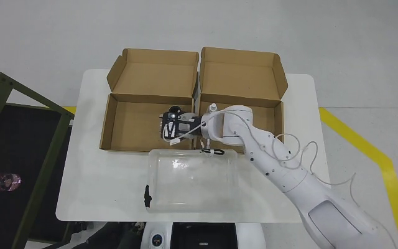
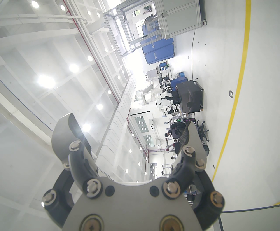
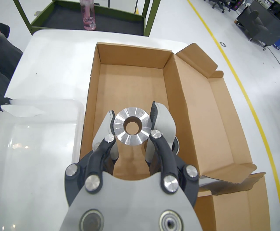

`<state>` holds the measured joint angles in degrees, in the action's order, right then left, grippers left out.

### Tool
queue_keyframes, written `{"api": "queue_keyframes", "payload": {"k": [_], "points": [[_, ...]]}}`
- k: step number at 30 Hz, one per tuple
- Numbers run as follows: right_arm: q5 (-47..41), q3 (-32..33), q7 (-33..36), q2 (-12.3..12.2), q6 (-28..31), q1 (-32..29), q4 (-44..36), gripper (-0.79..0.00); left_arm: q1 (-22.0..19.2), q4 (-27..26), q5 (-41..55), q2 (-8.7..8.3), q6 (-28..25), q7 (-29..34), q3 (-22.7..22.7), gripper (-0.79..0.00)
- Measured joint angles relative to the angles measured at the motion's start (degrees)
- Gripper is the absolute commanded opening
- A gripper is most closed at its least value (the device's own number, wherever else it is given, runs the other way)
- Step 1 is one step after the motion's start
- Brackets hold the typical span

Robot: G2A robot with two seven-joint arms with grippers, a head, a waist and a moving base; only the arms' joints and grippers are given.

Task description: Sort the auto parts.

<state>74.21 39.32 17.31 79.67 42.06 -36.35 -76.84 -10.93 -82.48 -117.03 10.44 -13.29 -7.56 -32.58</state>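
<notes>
In the right wrist view my right gripper is shut on a round metal ring with a centre hole. It holds the ring above the bare floor of an open cardboard box. From the top, this gripper hangs over the right part of the left box, its arm coming in from the lower right. The right box stands beside it, lid open. My left gripper points out across the hall, a little above level, open, with nothing between its fingers.
A clear plastic bin sits in front of the two boxes on the white table, with a small black item at its front left corner. A green cart stands left of the table, carrying a pink bottle.
</notes>
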Motion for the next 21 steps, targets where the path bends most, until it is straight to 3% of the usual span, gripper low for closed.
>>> {"api": "queue_keyframes", "payload": {"k": [21], "points": [[2.9, -6.8, 2.1, 4.3, -0.5, 4.4, 11.9, -0.785, 0.0, 0.0, 0.0, 0.0, 0.0, 0.0, 0.0, 0.0]]}}
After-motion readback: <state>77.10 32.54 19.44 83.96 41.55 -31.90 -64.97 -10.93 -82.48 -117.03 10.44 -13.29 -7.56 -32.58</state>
